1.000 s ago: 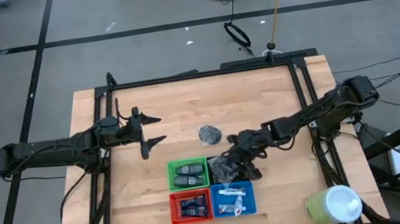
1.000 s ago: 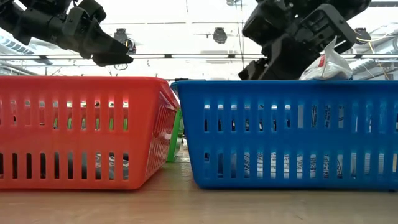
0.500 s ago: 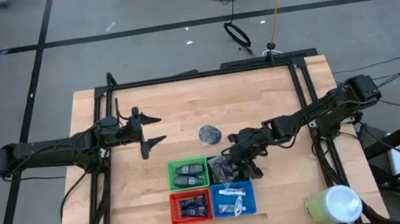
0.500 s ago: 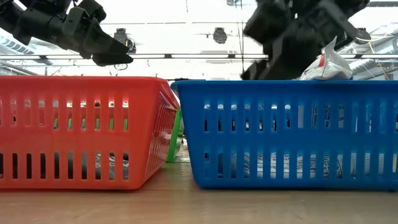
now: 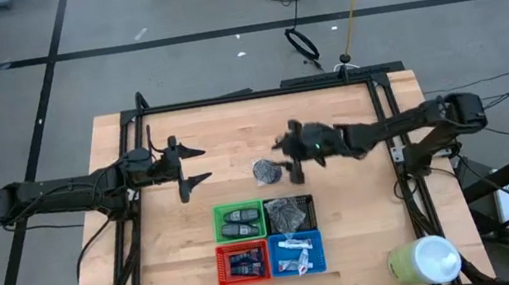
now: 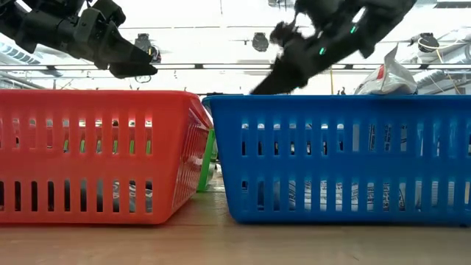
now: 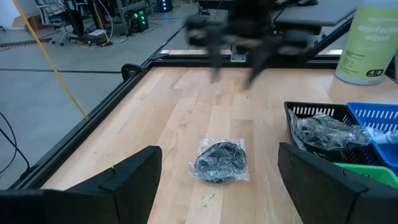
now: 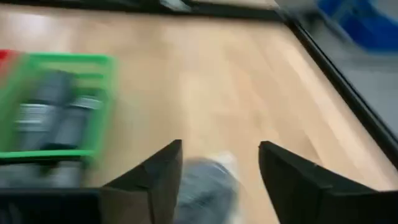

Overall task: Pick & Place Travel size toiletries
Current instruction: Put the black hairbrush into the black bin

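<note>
A dark mesh puff in a clear bag [image 5: 267, 171] [image 7: 221, 160] lies loose on the wood, beyond the trays. My right gripper [image 5: 289, 155] [image 8: 221, 162] hovers open just to its right, and the blurred puff [image 8: 208, 193] shows low between its fingers, untouched. A second bagged puff [image 5: 289, 215] [image 7: 323, 129] lies in the black tray [image 5: 306, 198]. Two dark grey ovals [image 5: 239, 222] sit in the green tray, dark blue tubes [image 5: 243, 262] in the red one, white-and-blue tubes [image 5: 295, 254] in the blue one. My left gripper [image 5: 199, 165] [image 6: 132, 66] waits open on the table's left.
The four trays form a tight square block near the table's near edge, red [image 6: 96, 154] and blue [image 6: 346, 154] nearest. A big pale green cylinder [image 5: 424, 261] [image 7: 368, 40] stands at the near right corner. A black frame rail [image 5: 257, 93] borders the bare wood.
My right gripper has swung quickly from over the black tray up and toward the far edge, ending beside the loose puff. The bagged puff in the black tray has stayed where it was. The left arm has kept still.
</note>
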You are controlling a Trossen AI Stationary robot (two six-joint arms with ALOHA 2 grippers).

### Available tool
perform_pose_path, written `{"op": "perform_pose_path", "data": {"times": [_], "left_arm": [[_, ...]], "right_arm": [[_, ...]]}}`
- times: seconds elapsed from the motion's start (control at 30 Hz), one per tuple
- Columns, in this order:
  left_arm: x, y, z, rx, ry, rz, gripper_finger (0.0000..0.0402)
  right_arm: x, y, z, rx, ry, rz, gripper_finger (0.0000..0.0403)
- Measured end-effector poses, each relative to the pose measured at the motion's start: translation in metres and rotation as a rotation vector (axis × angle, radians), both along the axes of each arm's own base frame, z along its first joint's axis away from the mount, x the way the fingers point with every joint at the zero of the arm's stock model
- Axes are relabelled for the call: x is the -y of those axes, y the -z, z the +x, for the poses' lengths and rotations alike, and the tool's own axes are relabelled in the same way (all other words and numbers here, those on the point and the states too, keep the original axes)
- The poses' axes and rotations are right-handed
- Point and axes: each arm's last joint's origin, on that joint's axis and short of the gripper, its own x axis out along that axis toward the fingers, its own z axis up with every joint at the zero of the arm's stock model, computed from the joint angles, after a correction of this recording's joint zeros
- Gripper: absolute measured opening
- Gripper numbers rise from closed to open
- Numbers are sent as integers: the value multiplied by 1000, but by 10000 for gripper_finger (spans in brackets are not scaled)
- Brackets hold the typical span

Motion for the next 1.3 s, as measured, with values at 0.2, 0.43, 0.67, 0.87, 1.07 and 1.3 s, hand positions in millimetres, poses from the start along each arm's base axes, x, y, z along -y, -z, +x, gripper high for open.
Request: {"op": "perform_pose_path", "data": {"times": [0.2,0.43,0.67,0.87,1.07,1.3], "left_arm": [[0,0,0,0,0,0,310],[0,0,0,0,0,0,310],[0,0,0,0,0,0,310],[0,0,0,0,0,0,310],[0,0,0,0,0,0,310],[0,0,0,0,0,0,310]], "right_arm": [[41,30,5,-62,109,157,262],[54,71,12,-153,97,259,299],[61,92,13,-211,123,274,289],[66,100,11,-241,141,285,286],[64,100,12,-233,72,328,270],[63,100,12,-240,43,329,211]]}}
